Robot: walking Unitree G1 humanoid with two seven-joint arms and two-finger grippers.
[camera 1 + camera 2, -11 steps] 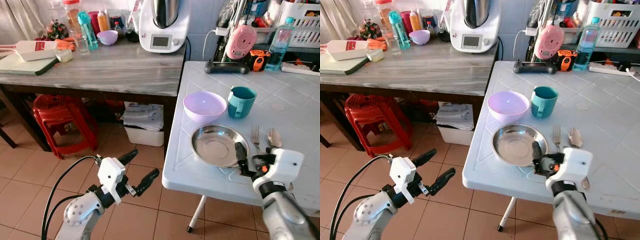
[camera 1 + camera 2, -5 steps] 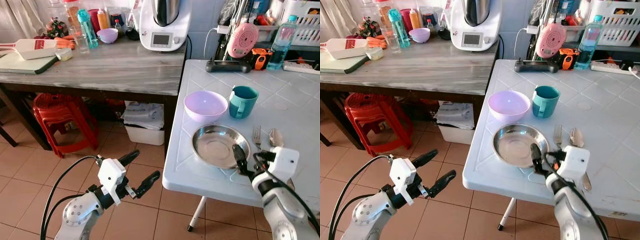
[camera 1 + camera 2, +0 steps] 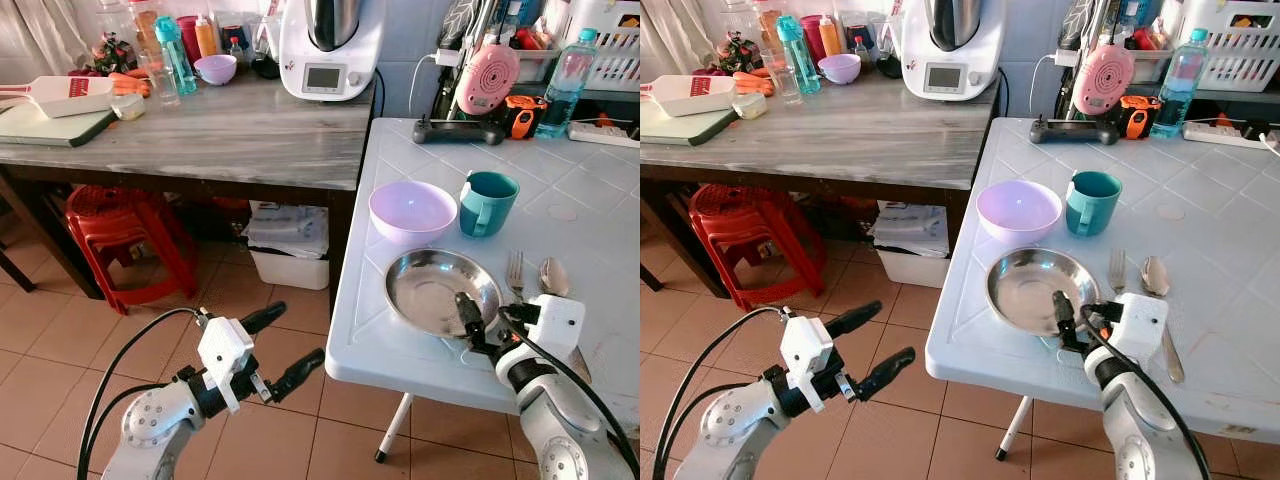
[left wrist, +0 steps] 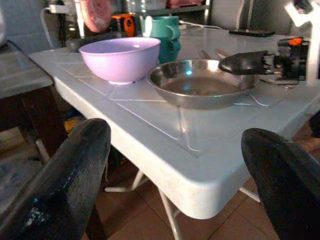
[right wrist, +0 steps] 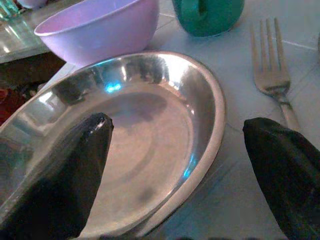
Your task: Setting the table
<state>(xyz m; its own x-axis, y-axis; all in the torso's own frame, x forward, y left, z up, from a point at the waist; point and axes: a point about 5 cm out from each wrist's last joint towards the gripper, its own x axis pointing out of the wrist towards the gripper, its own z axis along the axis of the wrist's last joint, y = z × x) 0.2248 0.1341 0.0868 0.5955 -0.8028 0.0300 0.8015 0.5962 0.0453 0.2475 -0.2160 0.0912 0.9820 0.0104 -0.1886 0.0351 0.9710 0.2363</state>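
From the head camera, I have the round steel plate (image 3: 441, 291), lilac plastic bowl (image 3: 412, 211), teal mug (image 3: 486, 203), fork (image 3: 516, 273) and spoon (image 3: 552, 276) laid out; setting looks nearly done. Wrist cameras: right gripper (image 5: 175, 170) spread, empty, over the plate's near rim; left gripper (image 4: 165, 170) spread, idle.

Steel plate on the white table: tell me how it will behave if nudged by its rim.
The steel plate looks thin and shallow, so probably light. Its polished surface on the smooth white table suggests it would slide, not tip. The raised rim by the right tool looks glossy, likely slippery to pinch.
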